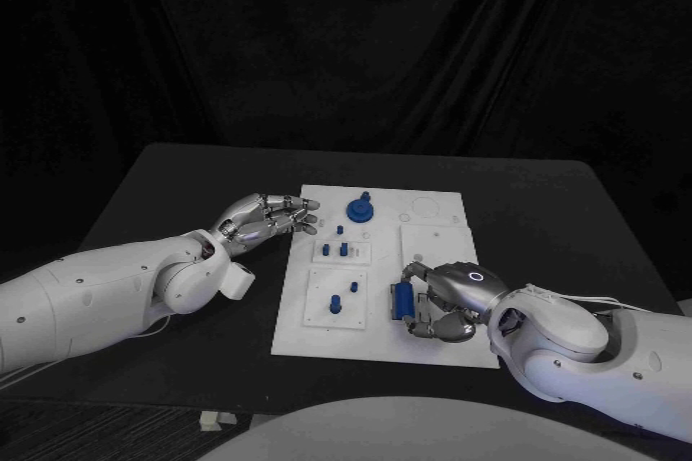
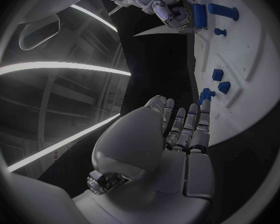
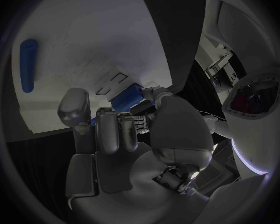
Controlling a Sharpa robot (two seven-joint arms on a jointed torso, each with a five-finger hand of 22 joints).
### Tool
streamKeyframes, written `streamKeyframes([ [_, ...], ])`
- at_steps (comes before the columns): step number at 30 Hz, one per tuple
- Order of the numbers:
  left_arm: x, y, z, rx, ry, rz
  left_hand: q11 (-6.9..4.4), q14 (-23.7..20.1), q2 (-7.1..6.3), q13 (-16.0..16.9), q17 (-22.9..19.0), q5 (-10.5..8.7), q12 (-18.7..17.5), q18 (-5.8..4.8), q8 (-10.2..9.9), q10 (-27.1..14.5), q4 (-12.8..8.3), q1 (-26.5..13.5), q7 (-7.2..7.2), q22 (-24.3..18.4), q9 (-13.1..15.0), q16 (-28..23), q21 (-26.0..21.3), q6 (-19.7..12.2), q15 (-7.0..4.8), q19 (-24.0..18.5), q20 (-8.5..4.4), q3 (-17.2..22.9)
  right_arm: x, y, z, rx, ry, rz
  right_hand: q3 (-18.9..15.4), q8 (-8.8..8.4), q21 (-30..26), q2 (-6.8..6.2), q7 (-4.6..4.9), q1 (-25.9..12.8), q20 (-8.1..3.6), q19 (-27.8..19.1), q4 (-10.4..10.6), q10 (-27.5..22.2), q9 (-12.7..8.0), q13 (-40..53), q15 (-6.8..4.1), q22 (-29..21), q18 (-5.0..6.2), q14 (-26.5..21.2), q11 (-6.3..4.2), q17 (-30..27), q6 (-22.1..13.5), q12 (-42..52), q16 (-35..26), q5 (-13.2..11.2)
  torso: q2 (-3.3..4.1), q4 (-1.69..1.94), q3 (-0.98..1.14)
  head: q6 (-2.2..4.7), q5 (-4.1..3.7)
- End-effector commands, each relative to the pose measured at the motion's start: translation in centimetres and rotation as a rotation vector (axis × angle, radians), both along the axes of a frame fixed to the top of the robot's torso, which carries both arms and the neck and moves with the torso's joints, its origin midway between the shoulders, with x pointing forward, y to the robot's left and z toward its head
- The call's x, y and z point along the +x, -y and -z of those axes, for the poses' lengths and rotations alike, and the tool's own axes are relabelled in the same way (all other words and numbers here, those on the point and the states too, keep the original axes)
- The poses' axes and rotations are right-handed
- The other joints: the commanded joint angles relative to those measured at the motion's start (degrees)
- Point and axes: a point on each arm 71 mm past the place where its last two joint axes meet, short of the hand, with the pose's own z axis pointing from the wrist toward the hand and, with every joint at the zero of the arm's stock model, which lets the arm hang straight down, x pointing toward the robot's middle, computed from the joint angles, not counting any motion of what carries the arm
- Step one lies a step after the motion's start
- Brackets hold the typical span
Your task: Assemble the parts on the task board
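Two white arms reach in over the black table, one from each side of the frame. At centre left, the left hand sits at the upper left corner of the white task board, its fingers stretched out fairly straight with nothing between them. Just right of it on the board stand a few small blue pegs, and above them, near the board's top edge, a round blue knobbed part. Lower down on the left half lies another short blue piece. Right of centre, in the lower part of the frame, the right hand curls around a blue cylinder, gripping it just over the board's lower middle. A short blue peg stands upright on the board, well apart from that hand.
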Motion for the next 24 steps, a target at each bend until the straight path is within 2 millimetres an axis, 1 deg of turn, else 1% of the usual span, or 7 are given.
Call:
streamKeyframes([
  [1,-0.08,0.17,-0.02,-0.018,-0.001,0.009,0.26,0.0,-0.10,0.1,0.0,0.23,-0.2,-0.66,0.1,0.0,0.0,-0.4,0.41,0.0,-0.1,-0.3,0.3,-0.1,0.37,-0.5,-0.11,0.4,-0.07,0.20,0.34,-0.029,-0.019,0.022,-0.5,-2.57,-0.3,-0.22,0.63,-0.1,0.25,-0.4,0.0,5.9,-3.0,15.1,0.60,7.1,0.98,2.8,0.78,3.5,-2.7,0.3,-0.3,-11.9,-0.01,0.03,-0.01,-0.01,-0.08],
  [2,-0.08,0.18,-0.02,-0.018,-0.001,0.009,0.26,0.0,-0.10,0.1,0.0,0.23,-0.2,-0.66,0.1,0.0,0.0,-0.4,0.41,0.0,-0.1,-0.3,0.3,-0.1,0.37,-0.5,-0.11,0.4,-0.05,0.20,0.38,-0.032,-0.021,0.023,-1.1,-3.11,-0.4,-0.26,0.85,0.1,0.35,-0.4,-0.1,5.9,-3.8,15.1,0.78,7.1,1.00,2.7,0.99,3.4,-3.1,0.3,-0.3,-16.7,-0.01,0.02,0.00,-0.01,-0.07],
  [5,-0.09,0.18,-0.01,-0.018,-0.001,0.009,0.26,0.0,-0.10,0.1,0.0,0.23,-0.2,-0.66,0.1,0.0,0.0,-0.4,0.41,0.0,-0.1,-0.3,0.3,-0.1,0.37,-0.5,-0.11,0.4,0.01,0.23,0.45,-0.038,-0.023,0.027,-2.3,-5.09,-0.5,-0.22,1.30,1.4,0.74,-0.4,-0.2,5.9,-6.4,15.1,1.13,7.0,1.05,2.7,1.40,3.4,-5.4,0.3,-0.3,-21.0,-0.01,0.00,0.00,-0.01,0.01],
  [6,-0.09,0.18,0.00,-0.018,-0.001,0.009,0.26,0.0,-0.10,0.1,0.0,0.23,-0.2,-0.66,0.1,0.0,0.0,-0.4,0.41,0.0,-0.1,-0.3,0.3,-0.1,0.37,-0.5,-0.11,0.4,0.02,0.23,0.46,-0.039,-0.024,0.028,-3.2,-5.82,-0.5,-0.16,1.39,2.2,0.85,-0.5,-0.3,5.9,-7.6,15.1,1.24,7.0,1.08,2.7,1.52,3.4,-6.3,0.3,-0.3,-25.4,0.00,0.02,0.00,-0.01,-0.02],
  [11,-0.10,0.15,0.01,-0.017,-0.002,0.008,0.26,0.0,-0.10,0.1,0.0,0.23,-0.2,-0.66,0.1,0.0,0.0,-0.4,0.41,0.0,-0.1,-0.3,0.3,-0.1,0.37,-0.5,-0.11,0.4,0.06,0.28,0.49,-0.043,-0.024,0.035,-7.0,-8.10,-0.6,0.09,1.71,4.7,1.12,-0.4,0.0,5.9,-11.0,15.1,1.50,7.0,1.12,2.7,1.76,3.3,-7.3,0.3,-0.4,-35.7,-0.03,0.06,-0.02,-0.01,0.10],
  [17,-0.11,0.17,0.02,-0.017,-0.002,0.009,0.26,0.0,-0.10,0.1,0.0,0.23,-0.2,-0.66,0.1,0.0,0.0,-0.4,0.41,0.0,-0.1,-0.3,0.3,-0.1,0.37,-0.5,-0.11,0.4,0.09,0.30,0.38,-0.030,-0.014,0.041,-10.7,-9.08,-0.8,-0.93,1.76,5.1,1.24,-0.4,0.4,5.9,-13.4,15.1,1.52,7.0,1.13,2.7,1.87,3.2,-7.4,0.3,-0.4,-43.0,-0.01,0.05,-0.02,-0.01,0.10],
  [24,-0.15,0.12,0.03,-0.018,-0.003,0.009,0.26,0.0,-0.10,0.1,0.0,0.23,-0.2,-0.66,0.1,0.0,0.0,-0.4,0.41,0.0,-0.1,-0.3,0.3,-0.1,0.37,-0.5,-0.11,0.4,0.02,0.47,-0.15,0.022,0.022,0.048,-12.7,-10.02,-0.9,-2.89,1.54,4.0,1.19,-0.4,0.5,5.9,-15.1,15.1,1.45,7.0,1.18,2.7,1.69,3.0,-7.7,0.3,-0.5,-46.9,0.01,0.09,-0.02,-0.01,0.16],
])
